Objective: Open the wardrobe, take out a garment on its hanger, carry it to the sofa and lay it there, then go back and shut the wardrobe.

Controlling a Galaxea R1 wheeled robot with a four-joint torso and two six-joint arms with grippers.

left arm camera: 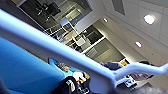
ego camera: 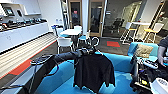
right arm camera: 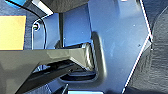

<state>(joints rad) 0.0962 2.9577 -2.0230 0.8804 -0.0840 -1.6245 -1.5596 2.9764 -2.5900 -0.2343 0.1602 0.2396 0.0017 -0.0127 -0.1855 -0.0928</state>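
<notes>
My left arm reaches out ahead of me from the left of the head view, and at its end my left claw [ego camera: 88,51] is closed on the hanger [ego camera: 95,41] just under its curved hook, the white bar of that hanger running close across my left wrist view. From it the garment [ego camera: 93,68] hangs free, black and limp, its hem dangling over the seat of the sofa [ego camera: 60,75], which lies directly beneath and behind it in bright blue. I judge the top to be light and entirely soft: it will fold, swing and slide with any quick motion, so the hanger is the only stiff part worth holding, and the neck below the hook, where I have it, is the sound place. The thin plastic looks smooth and could twist in my grip, and the shirt could slip off a tilted shoulder, so I would keep the bar level. Of my right claw I cannot tell whether it is open or closed. Farther right a cushion [ego camera: 143,50] leans on the sofa's back, with a person's arm [ego camera: 162,50] at the edge. Beyond stand white chairs [ego camera: 64,43] round a small table, and a long white counter [ego camera: 22,33] runs along the far left wall.
</notes>
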